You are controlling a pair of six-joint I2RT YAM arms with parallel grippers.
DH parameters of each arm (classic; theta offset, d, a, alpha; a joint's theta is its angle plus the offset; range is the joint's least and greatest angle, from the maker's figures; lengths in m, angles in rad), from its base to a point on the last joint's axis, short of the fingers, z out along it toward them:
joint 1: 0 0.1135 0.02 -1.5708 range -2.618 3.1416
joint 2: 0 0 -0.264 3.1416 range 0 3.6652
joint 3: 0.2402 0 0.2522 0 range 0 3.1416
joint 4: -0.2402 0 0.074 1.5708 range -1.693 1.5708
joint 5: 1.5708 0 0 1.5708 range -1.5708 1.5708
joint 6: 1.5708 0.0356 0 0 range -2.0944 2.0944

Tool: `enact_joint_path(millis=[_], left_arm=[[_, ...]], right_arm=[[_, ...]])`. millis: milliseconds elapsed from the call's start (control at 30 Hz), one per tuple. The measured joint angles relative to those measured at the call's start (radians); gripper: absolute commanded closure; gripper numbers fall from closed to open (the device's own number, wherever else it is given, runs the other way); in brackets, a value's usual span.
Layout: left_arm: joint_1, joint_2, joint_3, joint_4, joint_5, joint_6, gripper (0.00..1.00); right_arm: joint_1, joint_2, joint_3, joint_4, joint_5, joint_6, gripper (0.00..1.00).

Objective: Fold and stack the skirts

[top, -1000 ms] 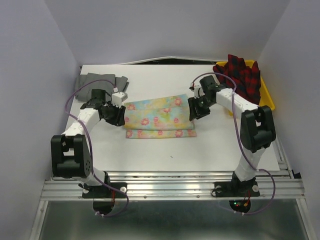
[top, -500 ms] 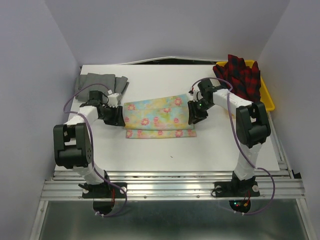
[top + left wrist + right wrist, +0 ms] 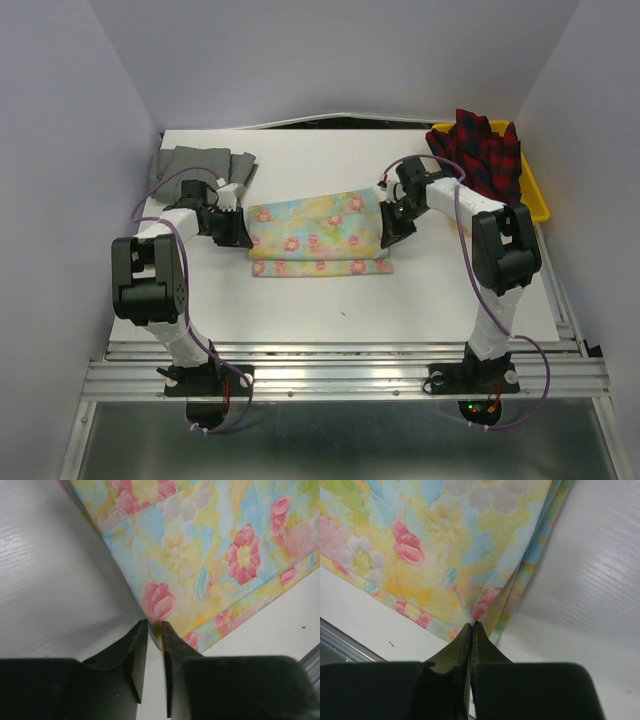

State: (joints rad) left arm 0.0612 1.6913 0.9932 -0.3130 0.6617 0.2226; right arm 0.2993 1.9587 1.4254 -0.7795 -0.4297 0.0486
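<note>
The floral skirt (image 3: 315,235) lies flat and folded across the middle of the table. My left gripper (image 3: 243,232) is at its left end, and in the left wrist view this gripper (image 3: 154,626) has its jaws pinched on the corner of the floral skirt (image 3: 215,555). At the right end my right gripper (image 3: 385,232) is shut tight on a raised fold of the floral skirt (image 3: 445,545), seen in the right wrist view (image 3: 472,625). The grey skirt (image 3: 195,163) lies at the back left. The plaid skirt (image 3: 485,150) is heaped at the back right.
A yellow tray (image 3: 538,205) at the back right holds the plaid skirt. White walls close in the table on the left, back and right. A metal rail (image 3: 340,375) runs along the near edge by the arm bases.
Both grippers have closed from open onto the two ends of the floral skirt. The left arm has drawn in towards the skirt's left corner; the right settled on the right edge.
</note>
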Motion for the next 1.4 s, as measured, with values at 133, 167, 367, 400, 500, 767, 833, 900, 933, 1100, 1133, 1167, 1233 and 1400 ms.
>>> enact_joint_path(millis=[133,167,367,400,500,767,833,900,933,1100,1133,1167,1233,1400], left_arm=[[0.000,0.000,0.021,-0.011,0.037,0.001,1.00],[0.000,0.000,0.028,-0.019,0.048,0.004,1.00],[0.000,-0.003,0.060,-0.077,0.106,0.021,1.00],[0.000,-0.006,0.060,-0.088,0.111,0.026,1.00],[0.000,-0.018,0.067,-0.132,0.121,0.050,1.00],[0.000,-0.039,0.071,-0.236,0.113,0.152,1.00],[0.000,-0.039,0.061,-0.253,0.112,0.177,1.00],[-0.005,-0.036,0.040,-0.259,0.108,0.202,1.00],[-0.008,-0.034,0.032,-0.260,0.106,0.210,1.00],[-0.039,0.025,0.014,-0.279,0.082,0.245,0.94],[-0.047,0.030,0.014,-0.280,0.068,0.252,0.91],[-0.055,0.029,0.014,-0.280,0.058,0.255,0.88],[-0.078,0.020,0.014,-0.279,0.039,0.263,0.82],[-0.167,-0.035,0.015,-0.305,-0.052,0.343,0.64]], right_arm=[[-0.006,0.000,0.021,-0.008,-0.001,-0.003,0.99],[-0.010,0.000,0.038,-0.017,-0.001,-0.006,0.99],[-0.013,-0.004,0.132,-0.041,-0.001,-0.049,0.99],[-0.013,-0.008,0.132,-0.044,-0.001,-0.060,0.99],[-0.013,-0.014,0.132,-0.077,-0.001,-0.100,0.99],[-0.013,-0.111,-0.029,-0.095,0.013,-0.211,0.99],[-0.013,-0.109,-0.078,-0.081,0.020,-0.228,0.99],[-0.013,-0.099,-0.121,-0.068,0.031,-0.237,0.89],[-0.012,-0.090,-0.142,-0.060,0.034,-0.239,0.88],[-0.012,-0.036,-0.154,-0.043,0.046,-0.239,0.85],[-0.012,-0.035,-0.152,-0.043,0.047,-0.239,0.84],[-0.012,-0.034,-0.149,-0.043,0.050,-0.239,0.84],[-0.011,-0.032,-0.141,-0.042,0.058,-0.240,0.84],[-0.011,-0.019,-0.122,-0.045,0.086,-0.249,0.83]])
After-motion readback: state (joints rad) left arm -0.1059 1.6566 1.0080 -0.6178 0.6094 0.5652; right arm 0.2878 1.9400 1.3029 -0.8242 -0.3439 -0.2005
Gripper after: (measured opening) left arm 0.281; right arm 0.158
